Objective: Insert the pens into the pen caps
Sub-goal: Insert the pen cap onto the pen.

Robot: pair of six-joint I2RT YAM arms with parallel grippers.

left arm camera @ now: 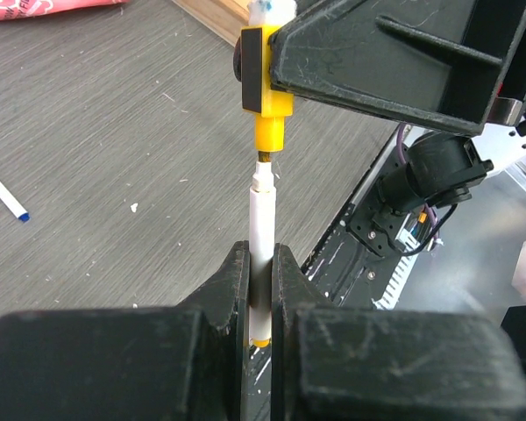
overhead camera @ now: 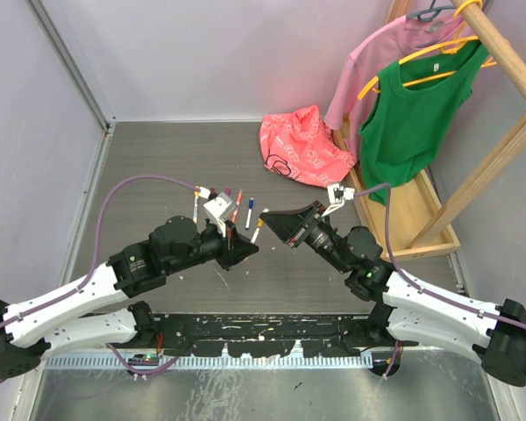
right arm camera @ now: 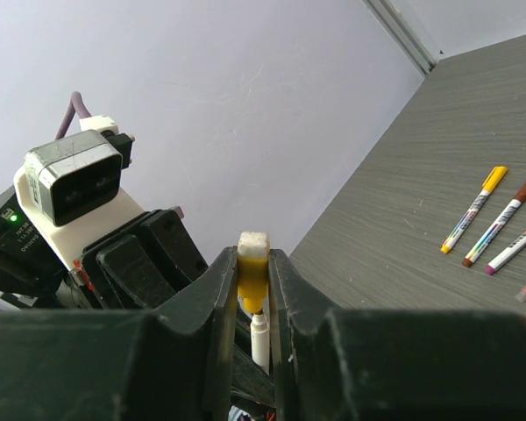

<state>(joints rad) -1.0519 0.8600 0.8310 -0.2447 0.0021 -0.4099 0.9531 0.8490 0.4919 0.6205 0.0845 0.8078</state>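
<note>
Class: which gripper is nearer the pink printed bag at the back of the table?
Right. The right gripper, shut on a yellow cap, sits just on the near side of the pink printed bag; the left gripper, holding a white pen, is further forward and left.

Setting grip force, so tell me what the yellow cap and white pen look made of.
Yellow cap: probably hard plastic, opaque, smooth with a faint sheen. White pen: probably plastic too, smooth matte barrel with a moulded step near its tip.
</note>
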